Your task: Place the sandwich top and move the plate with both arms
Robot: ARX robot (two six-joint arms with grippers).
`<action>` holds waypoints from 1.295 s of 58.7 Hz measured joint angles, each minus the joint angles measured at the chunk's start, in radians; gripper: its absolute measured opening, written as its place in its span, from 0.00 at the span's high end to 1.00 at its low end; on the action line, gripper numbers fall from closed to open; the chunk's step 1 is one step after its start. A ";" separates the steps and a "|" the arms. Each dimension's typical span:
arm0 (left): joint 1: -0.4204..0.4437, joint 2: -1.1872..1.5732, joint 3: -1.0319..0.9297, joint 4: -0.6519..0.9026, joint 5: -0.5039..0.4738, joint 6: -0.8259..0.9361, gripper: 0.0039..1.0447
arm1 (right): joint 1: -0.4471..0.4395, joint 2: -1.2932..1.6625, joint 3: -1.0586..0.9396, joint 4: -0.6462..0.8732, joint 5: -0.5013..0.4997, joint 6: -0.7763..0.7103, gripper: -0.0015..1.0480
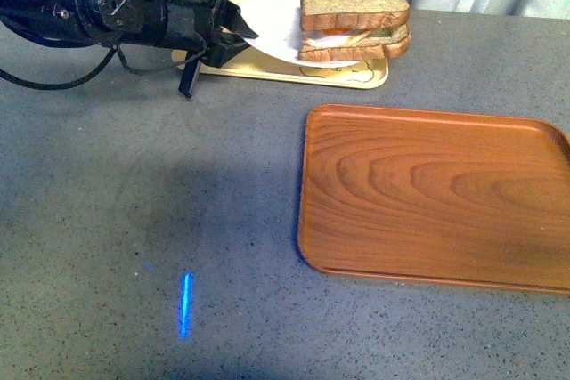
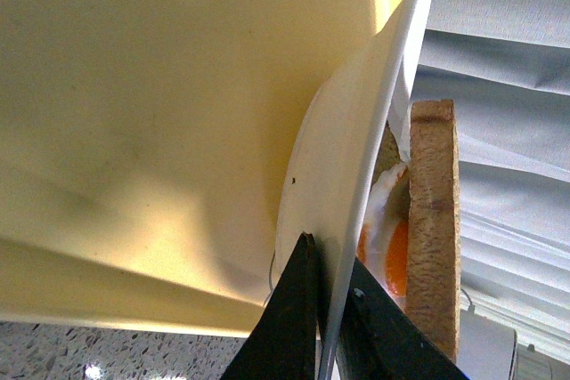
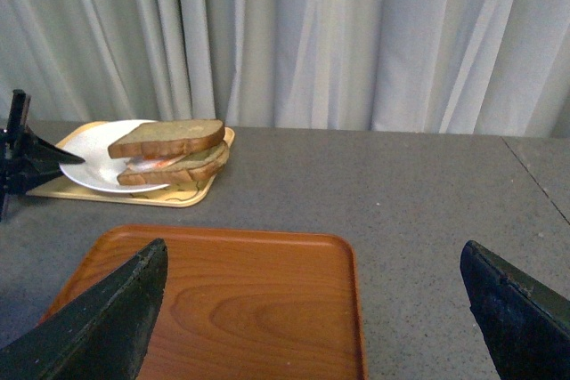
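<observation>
The white plate (image 1: 276, 28) is lifted and tilted above the pale yellow tray (image 1: 303, 73) at the back of the table. On it lies a sandwich: the brown sandwich top (image 1: 354, 10) rests on the egg slice below. My left gripper (image 1: 233, 31) is shut on the plate's left rim; in the left wrist view its jaws (image 2: 325, 309) pinch the thin white edge (image 2: 374, 131), with the bread (image 2: 434, 220) beyond. My right gripper (image 3: 316, 309) is open and empty over the wooden tray's near right part; plate (image 3: 98, 162) and top slice (image 3: 167, 138) show far off.
A brown wooden tray (image 1: 436, 198) lies on the grey table at the right front; it also shows in the right wrist view (image 3: 232, 300). A blue light streak (image 1: 185, 304) marks the table at the front left. Pale curtains hang behind the table.
</observation>
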 joint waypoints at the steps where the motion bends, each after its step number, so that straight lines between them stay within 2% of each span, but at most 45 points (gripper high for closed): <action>1: 0.000 0.000 0.000 -0.002 0.000 0.000 0.87 | 0.000 0.000 0.000 0.000 0.000 0.000 0.09; 6: 0.011 0.000 -0.002 -0.003 0.001 0.006 0.73 | 0.000 0.000 0.000 0.000 0.000 0.000 0.09; 14: 0.038 -0.004 -0.028 -0.003 0.005 0.024 0.55 | 0.000 0.000 0.000 0.000 0.000 0.000 0.09; 33: 0.140 -0.135 -0.208 0.034 0.009 0.117 0.07 | 0.000 0.000 0.000 0.000 0.000 0.000 0.09; 44: 0.170 -0.289 -0.441 0.162 0.016 0.174 0.08 | 0.000 0.000 0.000 0.000 0.000 0.000 0.09; 56: 0.190 -0.649 -0.843 0.306 0.028 0.311 0.08 | 0.000 0.000 0.000 0.000 0.000 0.000 0.09; 58: 0.188 -0.691 -0.908 0.352 -0.010 0.372 0.10 | 0.000 0.000 0.000 0.000 0.000 0.000 0.09; 60: 0.174 -0.727 -0.995 0.509 -0.176 0.495 0.17 | 0.000 0.000 0.000 0.000 0.001 0.000 0.09; 63: 0.173 -0.751 -1.087 0.689 -0.358 0.673 0.25 | 0.000 -0.001 0.000 0.000 -0.001 0.000 0.09; 64: 0.174 -0.756 -1.105 0.719 -0.370 0.690 0.27 | 0.000 -0.001 0.000 0.000 -0.001 0.000 0.09; 66: 0.180 -0.780 -1.167 0.809 -0.475 0.826 0.34 | 0.000 -0.001 0.000 0.000 0.000 0.000 0.09; 69: 0.191 -0.817 -1.223 0.863 -0.523 0.965 0.42 | 0.000 0.000 0.000 0.000 0.000 0.000 0.09; 76: 0.197 -0.925 -1.323 0.869 -0.535 1.123 0.62 | 0.000 0.000 0.000 0.000 0.000 0.000 0.09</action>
